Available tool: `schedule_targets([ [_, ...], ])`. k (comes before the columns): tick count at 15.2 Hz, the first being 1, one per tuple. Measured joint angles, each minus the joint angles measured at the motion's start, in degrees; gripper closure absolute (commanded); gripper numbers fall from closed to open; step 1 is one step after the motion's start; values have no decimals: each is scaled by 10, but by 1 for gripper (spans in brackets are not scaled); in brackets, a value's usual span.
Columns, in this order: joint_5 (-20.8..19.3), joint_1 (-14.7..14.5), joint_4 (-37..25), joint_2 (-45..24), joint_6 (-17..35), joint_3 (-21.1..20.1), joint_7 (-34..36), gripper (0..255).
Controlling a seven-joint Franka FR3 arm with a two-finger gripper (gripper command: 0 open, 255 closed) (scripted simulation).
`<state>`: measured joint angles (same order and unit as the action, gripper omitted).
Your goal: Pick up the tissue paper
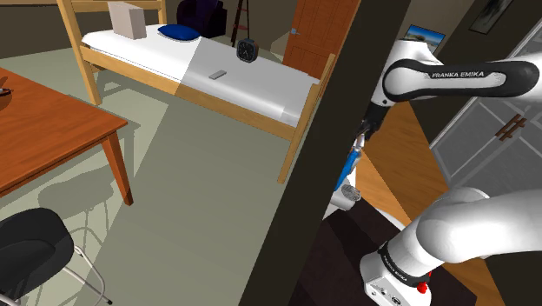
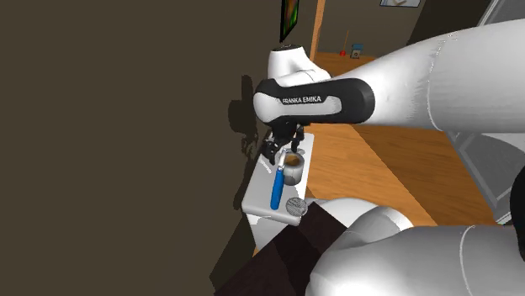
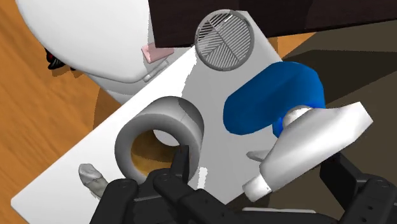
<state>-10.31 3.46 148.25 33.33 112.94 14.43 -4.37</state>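
Roll (image 3: 159, 137): the tissue, one. A short, thick-walled hollow cylinder, smooth plain grey, brown inside the hole. It stands on end on the slab, at the middle of the second exterior view (image 2: 292, 171), directly below the gripper.
Gripper (image 3: 261, 156): black, open and holding nothing. One fingertip (image 3: 182, 158) lies over the roll's rim by the hole. The other finger stands well apart, beyond the tool's white head. Whether the first finger touches the roll: cannot tell.
Slab (image 3: 70, 168): one, flat, white, matte, rectangular with straight edges. It carries every small item.
Tool (image 3: 273, 95): one, with a rounded glossy blue handle and a smooth white tapered head. It lies beside the roll. In the second exterior view (image 2: 276, 189) the handle reads as a slim blue stick.
Disc (image 3: 223, 38): one, round, grey, its face ribbed in wedge-shaped segments. It sits at the slab's end, past the tool.
Lump (image 3: 92, 178): one, small, grey, crumpled, near the slab's edge on the roll's far side from the tool.
Arm (image 1: 460, 78): one, white glossy shell with dark joints, lettered FRANKA EMIKA.
Wrist view adds: the disc's ribs and the lump.
Shoulder view adds: one wood-framed bed (image 1: 217, 83) with a white mattress at upper centre, one blue pillow (image 1: 178, 32), one wood desk (image 1: 43, 130) at left, and one black chair (image 1: 30, 248) at lower left.
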Motion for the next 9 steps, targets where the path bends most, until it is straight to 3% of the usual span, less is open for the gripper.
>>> schedule_targets([
  [9,12,-3,6,-164,194,85,-93,0],
])
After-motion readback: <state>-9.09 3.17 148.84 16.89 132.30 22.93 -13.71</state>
